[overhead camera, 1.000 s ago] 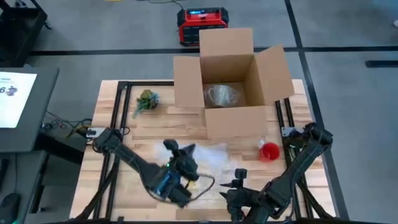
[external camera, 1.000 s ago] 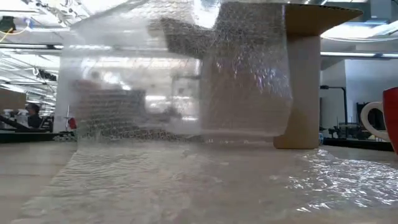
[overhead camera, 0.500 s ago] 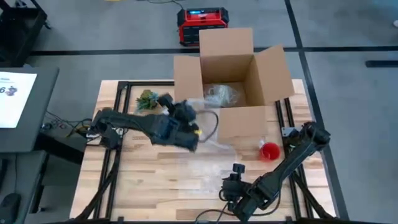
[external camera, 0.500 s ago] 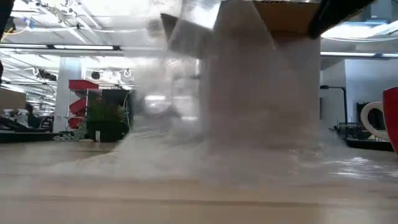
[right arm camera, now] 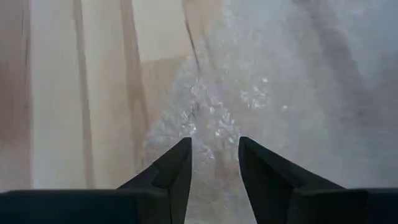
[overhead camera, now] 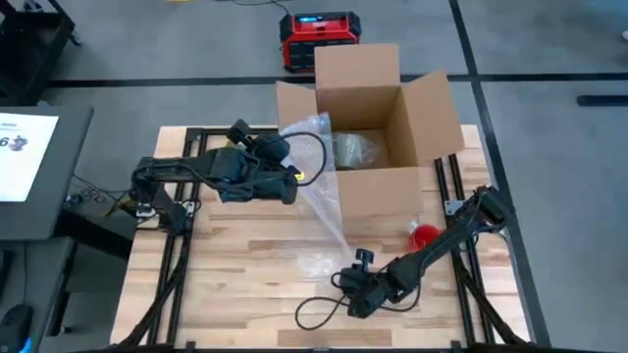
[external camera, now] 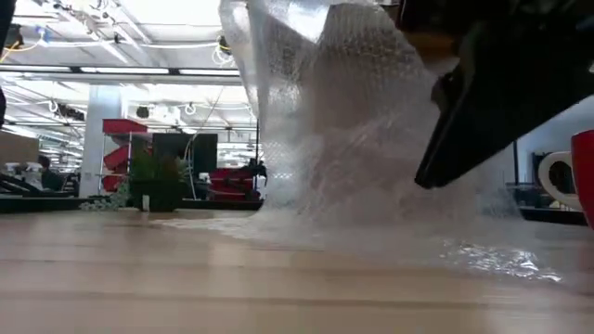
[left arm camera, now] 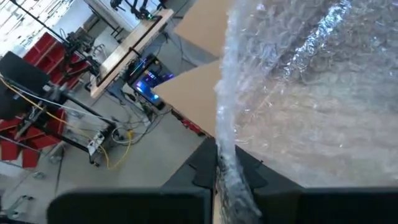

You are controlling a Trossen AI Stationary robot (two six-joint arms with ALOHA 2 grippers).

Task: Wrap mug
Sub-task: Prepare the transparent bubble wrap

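The left gripper point(overhead camera: 294, 176), up at ten o'clock, is pinching the bubble wrap point(overhead camera: 324, 201) shut between its fingers, lifting it. The right gripper point(overhead camera: 345, 282), fingers slightly parted and empty, is hovering over the sheet's tail at six. The mug point(overhead camera: 425, 237) is sitting bare at four o'clock beside the box point(overhead camera: 378, 176), so I'd say wrapping hasn't started.

red mug point(external camera: 583, 176) cut off at low view's edge; bubble wrap point(external camera: 343, 121) veils the box point(overhead camera: 378, 127)
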